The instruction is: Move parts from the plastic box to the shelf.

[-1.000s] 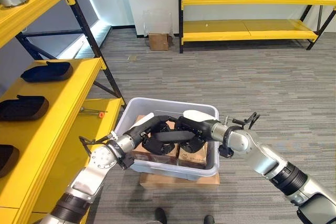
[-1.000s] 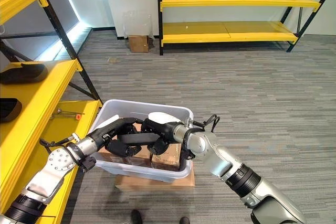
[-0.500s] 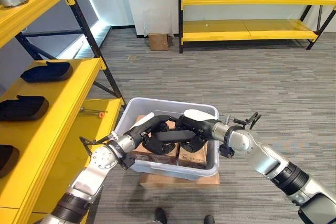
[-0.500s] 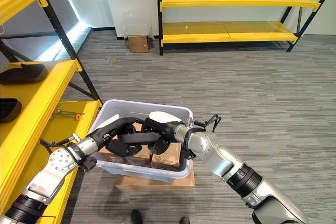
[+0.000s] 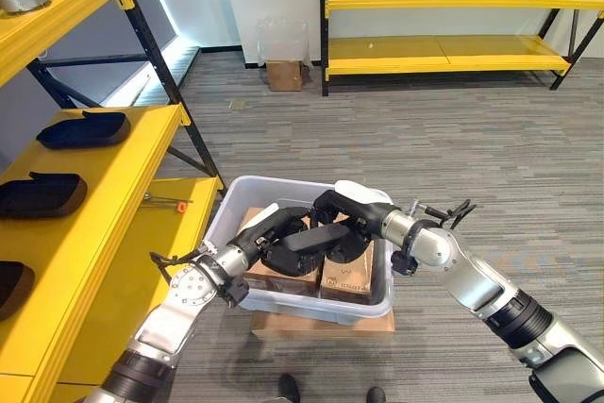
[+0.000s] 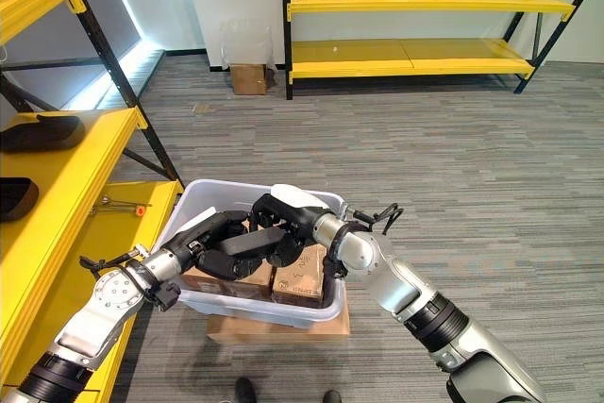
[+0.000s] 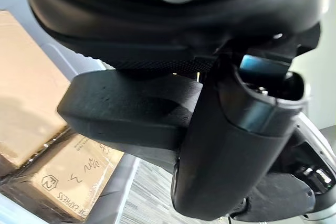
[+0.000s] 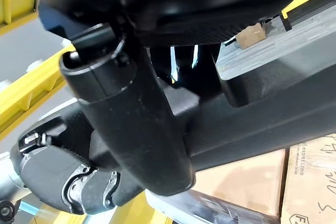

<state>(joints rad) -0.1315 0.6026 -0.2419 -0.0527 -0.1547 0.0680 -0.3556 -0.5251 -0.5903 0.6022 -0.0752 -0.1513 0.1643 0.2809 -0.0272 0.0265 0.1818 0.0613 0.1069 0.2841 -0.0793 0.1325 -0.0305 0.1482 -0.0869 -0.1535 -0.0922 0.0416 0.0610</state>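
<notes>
Lifted slightly since before: black part (image 5: 304, 241), clamped at both ends by left hand (image 5: 257, 238) and right hand (image 5: 351, 216), above plastic box (image 5: 247, 191). Shelf (image 5: 132, 153), nine o'clock, unreached yet.

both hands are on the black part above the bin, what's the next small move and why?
Probably open the right hand and leave the part in the left hand. The left hand and right hand are curled round the ends of the black part, which is held above the plastic box and the cardboard boxes; the left hand can then swing it toward the yellow shelf.

both hands, left hand (image 6: 209, 230) and right hand (image 6: 279, 206), clasp a long black part (image 6: 247, 244) above the plastic box (image 6: 311, 309), over cardboard boxes (image 6: 298, 282).
</notes>
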